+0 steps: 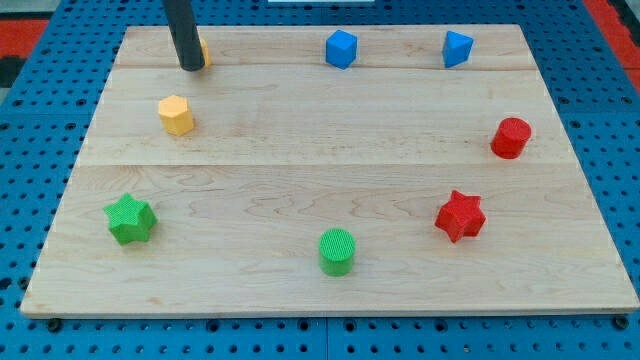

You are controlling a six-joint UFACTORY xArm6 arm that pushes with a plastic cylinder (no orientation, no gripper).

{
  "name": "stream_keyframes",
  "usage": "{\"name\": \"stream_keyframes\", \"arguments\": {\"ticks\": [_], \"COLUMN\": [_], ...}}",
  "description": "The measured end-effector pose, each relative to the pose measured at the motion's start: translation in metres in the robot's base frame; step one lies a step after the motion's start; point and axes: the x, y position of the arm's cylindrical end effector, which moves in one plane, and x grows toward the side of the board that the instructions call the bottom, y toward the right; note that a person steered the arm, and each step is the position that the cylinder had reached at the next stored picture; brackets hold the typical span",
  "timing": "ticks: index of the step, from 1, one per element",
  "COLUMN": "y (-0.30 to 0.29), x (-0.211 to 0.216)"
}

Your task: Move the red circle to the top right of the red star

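The red circle [510, 137] is a short red cylinder near the board's right edge. The red star [460, 216] lies below it and a little to its left. The two are apart. My tip [190, 66] rests at the view's top left, far from both red blocks. It stands just in front of an orange block [203, 48] that it mostly hides.
A yellow hexagon [176, 114] sits below my tip. A blue cube [341, 48] and a blue wedge-like block [458, 48] lie along the top. A green star [130, 219] is at bottom left, a green cylinder [337, 251] at bottom centre. The wooden board [320, 150] lies on blue pegboard.
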Motion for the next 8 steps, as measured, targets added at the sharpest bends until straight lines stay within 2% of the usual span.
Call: {"name": "stream_keyframes", "arguments": {"ticks": [1, 2, 3, 4, 5, 6, 7, 8], "y": [0.025, 0.080, 0.200, 0.280, 0.360, 0.455, 0.450, 0.508], "x": [0.050, 0.117, 0.146, 0.099, 0.095, 0.137, 0.145, 0.178]}}
